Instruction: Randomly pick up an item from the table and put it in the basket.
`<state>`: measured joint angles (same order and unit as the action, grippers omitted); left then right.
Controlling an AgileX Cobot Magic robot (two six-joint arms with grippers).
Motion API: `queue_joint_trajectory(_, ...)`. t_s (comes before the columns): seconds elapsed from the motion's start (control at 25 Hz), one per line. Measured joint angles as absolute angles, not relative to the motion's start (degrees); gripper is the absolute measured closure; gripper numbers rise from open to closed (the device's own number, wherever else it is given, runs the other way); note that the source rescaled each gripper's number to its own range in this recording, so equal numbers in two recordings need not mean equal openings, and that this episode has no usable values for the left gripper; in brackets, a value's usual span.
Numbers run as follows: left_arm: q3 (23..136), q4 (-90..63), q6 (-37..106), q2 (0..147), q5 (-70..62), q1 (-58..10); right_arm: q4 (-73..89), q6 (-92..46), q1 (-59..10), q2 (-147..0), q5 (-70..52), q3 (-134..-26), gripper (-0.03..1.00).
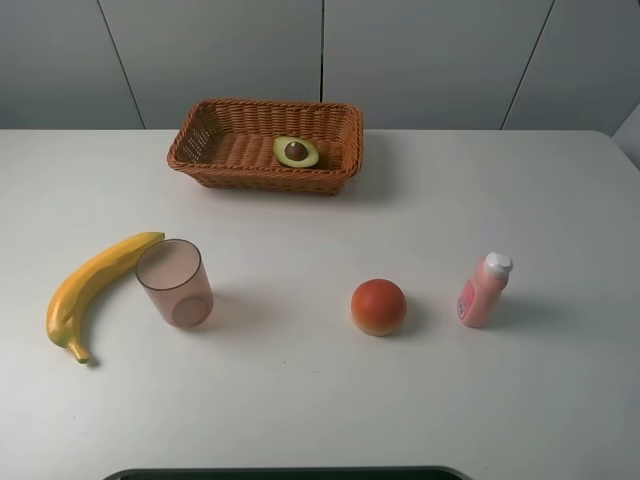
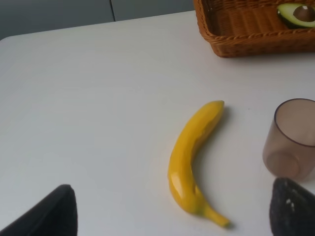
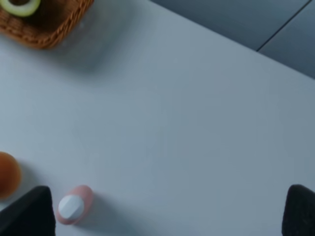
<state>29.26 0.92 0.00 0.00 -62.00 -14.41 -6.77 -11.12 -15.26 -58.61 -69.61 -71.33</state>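
Exterior high view: a white table fills most of the frame, with grey wall panels along the top edge.
Basket: the orange-brown wicker basket stands on the table at upper centre, a little left of the middle.
Avocado: the halved avocado lies inside the basket, cut face up with the brown pit showing. It is right of the basket's middle and close to the nearer wall.
Banana: the yellow banana lies flat at lower left, curving up toward the cup. The left wrist view shows a small gap between its tip and the cup.
Cup: a translucent pinkish cup stands upright just right of the banana, mouth up, with nothing seen inside.
Round fruit: an orange-red fruit sits right of centre in the lower half, well apart from the cup.
Bottle: a pink bottle with a white cap stands to the right of the round fruit, near it but not touching.
Left gripper: the left gripper has its dark fingertips spread wide, with nothing held between them. The banana and cup are on the table below it.
Right gripper: the right gripper is also spread wide and holds nothing. Bare table lies between its fingertips, and the bottle is near one of them.
Arms: neither arm appears in the exterior high view.
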Motion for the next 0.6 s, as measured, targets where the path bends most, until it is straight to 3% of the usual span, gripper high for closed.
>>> queue_joint_trajectory(0.6, 29.26, 0.92, 0.39, 0.00, -62.00, -14.41, -3.59, -2.45, -15.27, -21.32, -66.25, -39.87, -0.03)
